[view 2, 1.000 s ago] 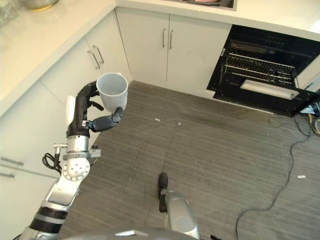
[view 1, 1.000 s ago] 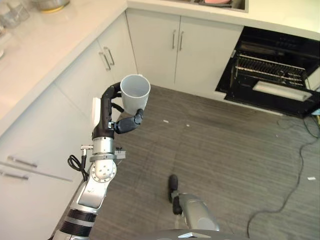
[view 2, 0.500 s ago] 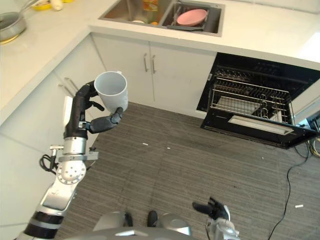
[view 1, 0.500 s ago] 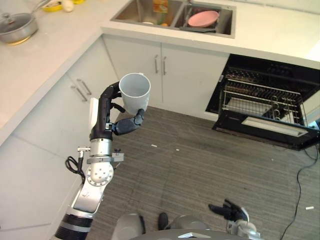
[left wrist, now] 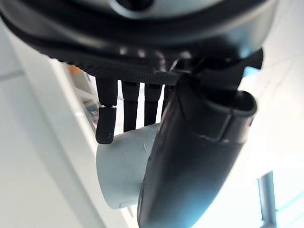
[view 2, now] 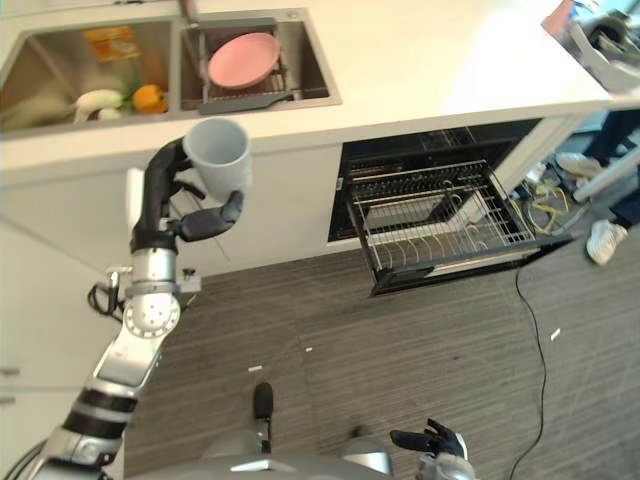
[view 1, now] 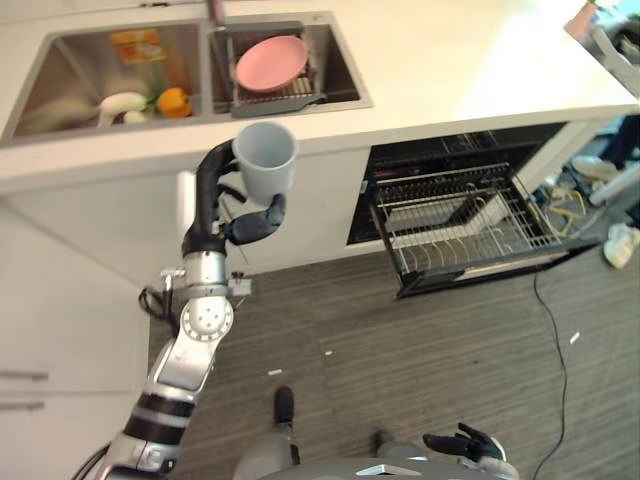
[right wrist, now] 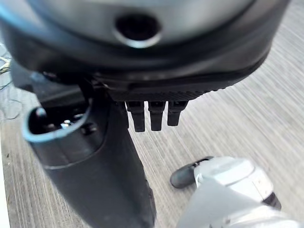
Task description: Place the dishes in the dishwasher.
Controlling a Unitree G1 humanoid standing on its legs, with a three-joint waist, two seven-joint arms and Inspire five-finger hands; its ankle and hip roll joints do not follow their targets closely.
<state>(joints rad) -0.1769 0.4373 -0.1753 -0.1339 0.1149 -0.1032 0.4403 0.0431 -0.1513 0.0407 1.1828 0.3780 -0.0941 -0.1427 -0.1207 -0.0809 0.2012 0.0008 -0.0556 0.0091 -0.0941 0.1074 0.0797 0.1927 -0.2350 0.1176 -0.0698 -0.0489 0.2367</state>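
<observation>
My left hand is raised in front of the sink cabinet and is shut on a pale grey mug, thumb on one side and fingers on the other. The mug stands upright with its mouth up; in the left wrist view the mug sits between the thumb and the fingers. The dishwasher stands open to the right of the mug, its wire rack pulled out over the floor. A pink plate leans in the right sink basin. My right hand hangs low near the floor, open and holding nothing.
The left sink basin holds an orange item and a white one. A white countertop runs above the dishwasher. White drawers stand at the left. A person's shoes show at the right edge. Grey floor lies before the dishwasher.
The camera has swung from the corner cabinets to face the sink and the dishwasher, now nearer. The mug stays upright in my left hand. My right hand stays low.
</observation>
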